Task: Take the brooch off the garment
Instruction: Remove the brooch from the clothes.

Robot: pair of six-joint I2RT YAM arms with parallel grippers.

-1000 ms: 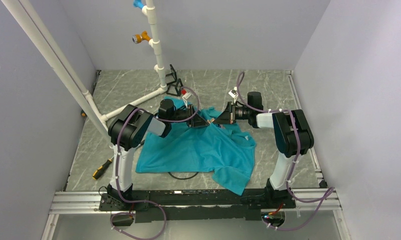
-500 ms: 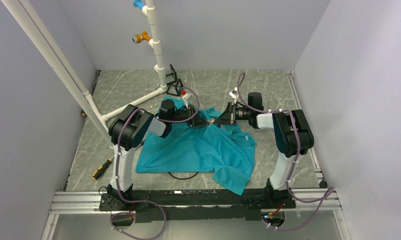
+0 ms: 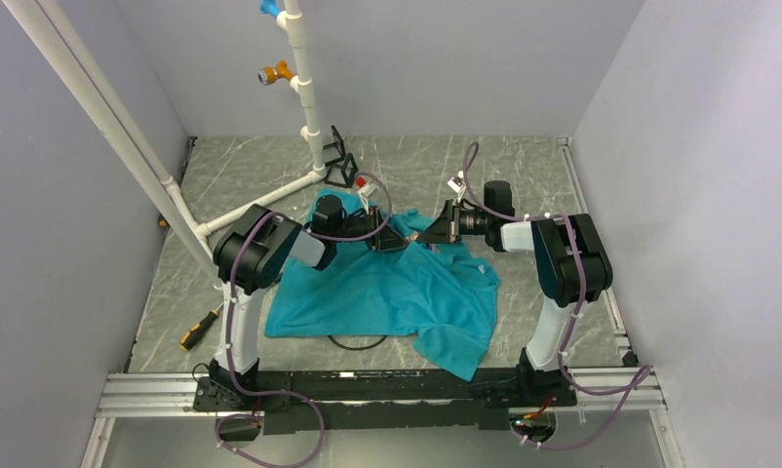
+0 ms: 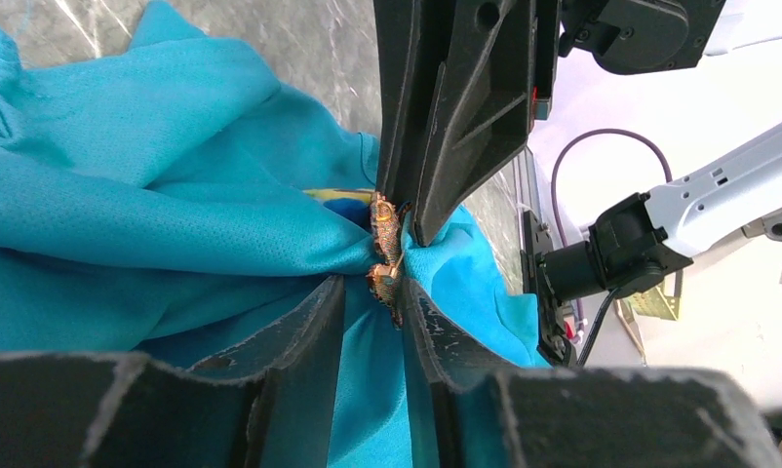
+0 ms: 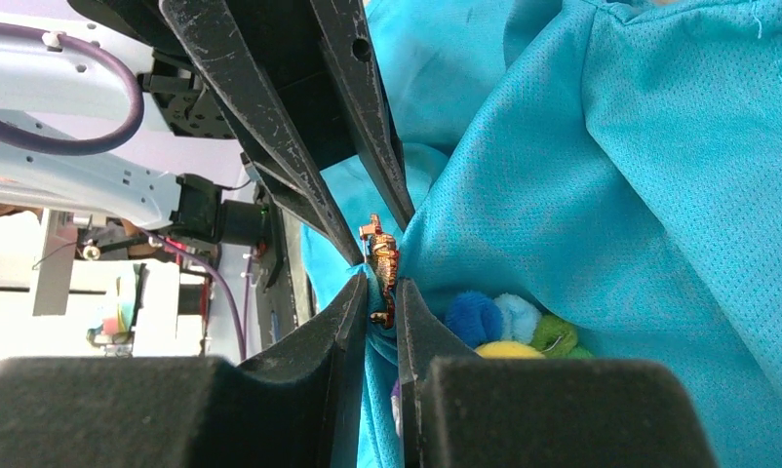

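Note:
The teal garment (image 3: pixel 397 292) lies crumpled on the table. One fold is lifted between both grippers at its far edge. My left gripper (image 3: pixel 399 238) is part open at that fold (image 4: pixel 124 195), with cloth filling its jaws (image 4: pixel 372 292). My right gripper (image 3: pixel 428 232) meets it tip to tip. Its jaws (image 5: pixel 379 292) are shut on cloth and a small orange-brown metal piece (image 5: pixel 382 258), which also shows in the left wrist view (image 4: pixel 385 239). The brooch (image 5: pixel 509 327), a cluster of blue, pale, green and yellow tufts, sits against the garment (image 5: pixel 611 195) just right of my right fingers. It is hidden in the top view.
A white pipe frame (image 3: pixel 309 88) with coloured pegs stands at the back left, with a black stand (image 3: pixel 340 166) by its foot. A screwdriver (image 3: pixel 200 327) lies left of the shirt. A black ring (image 3: pixel 358 343) pokes out under the hem.
My left wrist has shifted slightly and its cable has sunk a little. Both grippers stay close together at the lifted fold. The right arm has barely moved.

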